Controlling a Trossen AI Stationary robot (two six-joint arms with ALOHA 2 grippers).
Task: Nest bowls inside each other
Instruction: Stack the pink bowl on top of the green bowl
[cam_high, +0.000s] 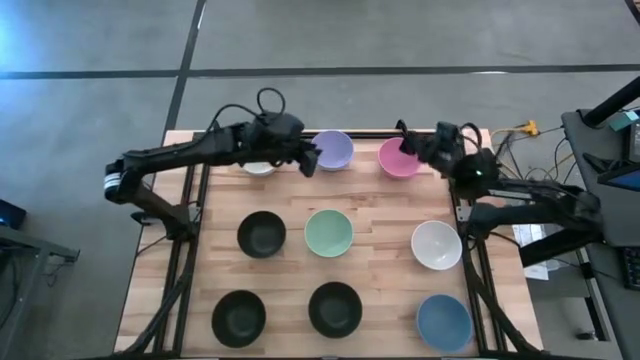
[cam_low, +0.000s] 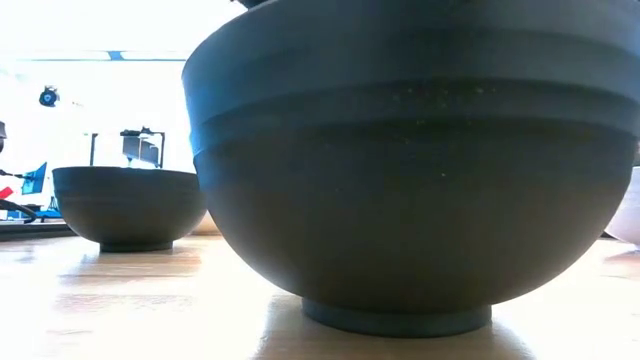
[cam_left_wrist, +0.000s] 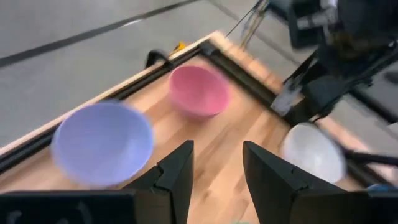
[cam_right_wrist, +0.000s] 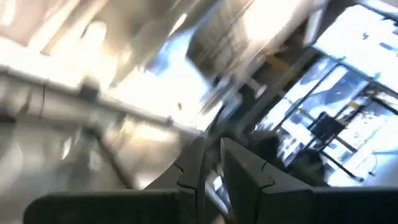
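Nine bowls stand upright on their feet on the wooden table. Along the far side are the cream-white bowl (cam_high: 258, 168), half hidden under my left arm, the lavender bowl (cam_high: 335, 150) (cam_left_wrist: 102, 143) and the pink bowl (cam_high: 398, 160) (cam_left_wrist: 199, 90). The middle row holds a black bowl (cam_high: 261, 234), the mint green bowl (cam_high: 328, 232) and the white bowl (cam_high: 436, 245) (cam_left_wrist: 313, 152). Nearest are two black bowls (cam_high: 238, 316) (cam_high: 334, 308) (cam_low: 400, 170) and the blue bowl (cam_high: 443, 322). My left gripper (cam_high: 310, 158) (cam_left_wrist: 217, 168) is open in the air beside the lavender bowl. My right gripper (cam_high: 407, 143) (cam_right_wrist: 212, 168) is shut above the pink bowl's far rim and faces the room.
A black metal frame (cam_high: 190, 200) borders the table on its left, far and right sides. Cables (cam_high: 515, 132) and equipment lie past the right edge. Bare wood shows between the bowls, which are unevenly spaced.
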